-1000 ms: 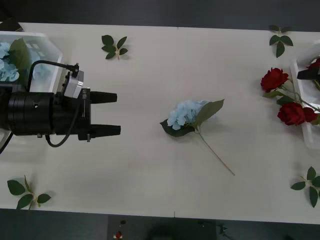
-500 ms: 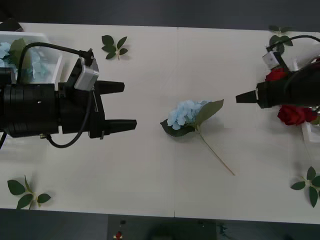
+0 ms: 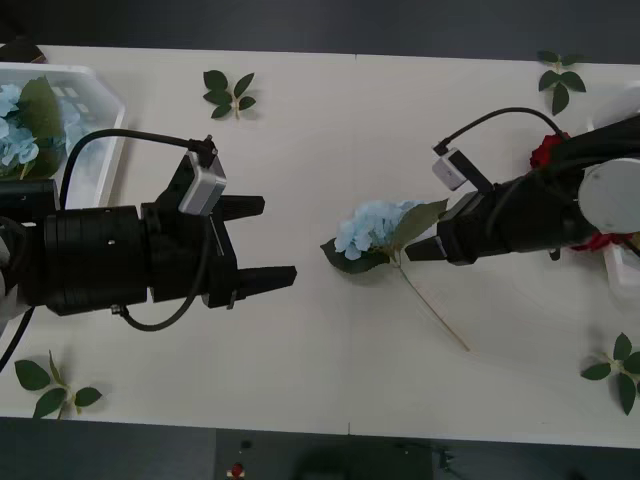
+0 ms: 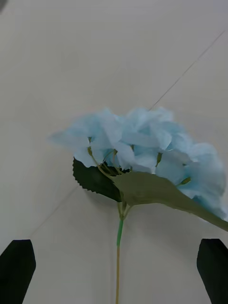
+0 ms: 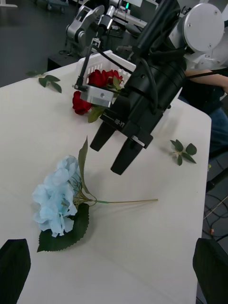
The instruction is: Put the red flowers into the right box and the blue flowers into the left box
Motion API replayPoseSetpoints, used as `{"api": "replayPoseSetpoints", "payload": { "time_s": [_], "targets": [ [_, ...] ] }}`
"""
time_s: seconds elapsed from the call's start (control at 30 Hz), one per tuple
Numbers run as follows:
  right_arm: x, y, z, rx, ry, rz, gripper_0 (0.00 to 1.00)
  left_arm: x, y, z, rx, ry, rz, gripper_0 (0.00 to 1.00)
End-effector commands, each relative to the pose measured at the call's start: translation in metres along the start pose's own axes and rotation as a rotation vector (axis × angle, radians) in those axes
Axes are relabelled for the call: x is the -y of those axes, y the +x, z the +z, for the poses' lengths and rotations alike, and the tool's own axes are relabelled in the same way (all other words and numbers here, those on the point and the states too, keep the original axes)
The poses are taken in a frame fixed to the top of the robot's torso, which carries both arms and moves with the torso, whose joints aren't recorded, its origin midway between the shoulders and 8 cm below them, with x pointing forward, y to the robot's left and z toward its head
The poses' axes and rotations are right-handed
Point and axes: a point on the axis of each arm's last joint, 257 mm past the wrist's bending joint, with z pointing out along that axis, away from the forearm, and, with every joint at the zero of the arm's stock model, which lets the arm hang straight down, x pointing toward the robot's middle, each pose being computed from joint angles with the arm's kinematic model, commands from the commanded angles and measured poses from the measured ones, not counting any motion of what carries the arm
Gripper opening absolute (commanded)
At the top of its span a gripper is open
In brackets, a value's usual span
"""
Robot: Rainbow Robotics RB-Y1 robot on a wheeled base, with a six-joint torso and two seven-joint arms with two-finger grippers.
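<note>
Blue flower [image 3: 372, 228] lay mid-worktop [image 3: 300, 350] between both grippers, jaws apart on each. I judged the right gripper [image 3: 425, 250] (nearest the stem [image 3: 432, 312]) should close low on it.

Left gripper [image 3: 270, 240]: black cyl. body, 2 black tapered fingers, grey cam box, black cable loop. Right gripper [image 5: 115, 151]: same, w/ white round joint.

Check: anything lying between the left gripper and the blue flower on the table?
No. In the front view, bare table separates the left gripper from the blue flower.
</note>
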Motion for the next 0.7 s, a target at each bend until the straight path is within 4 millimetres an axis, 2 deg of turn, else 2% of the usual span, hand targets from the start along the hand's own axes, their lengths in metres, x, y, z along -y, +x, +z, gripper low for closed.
{"api": "replayPoseSetpoints", "payload": {
  "time_s": [0.03, 0.13, 0.37, 0.7],
  "targets": [
    [0.004, -0.001, 0.003, -0.001, 0.04, -0.092, 1.0, -0.005, -0.016, 0.0, 0.037, -0.036, 0.023, 1.0],
    [0.004, 0.007, 0.016, -0.005, 0.064, -0.116, 1.0, -0.006, -0.016, 0.0, 0.036, -0.044, 0.02, 1.0],
    [0.001, 0.011, 0.044, 0.014, 0.074, -0.088, 1.0, -0.008, -0.013, 0.001, 0.034, -0.042, -0.009, 1.0],
    [0.002, 0.018, 0.071, 0.014, 0.071, -0.031, 1.0, -0.014, -0.012, 0.002, 0.04, -0.039, -0.045, 1.0]
  ]
}}
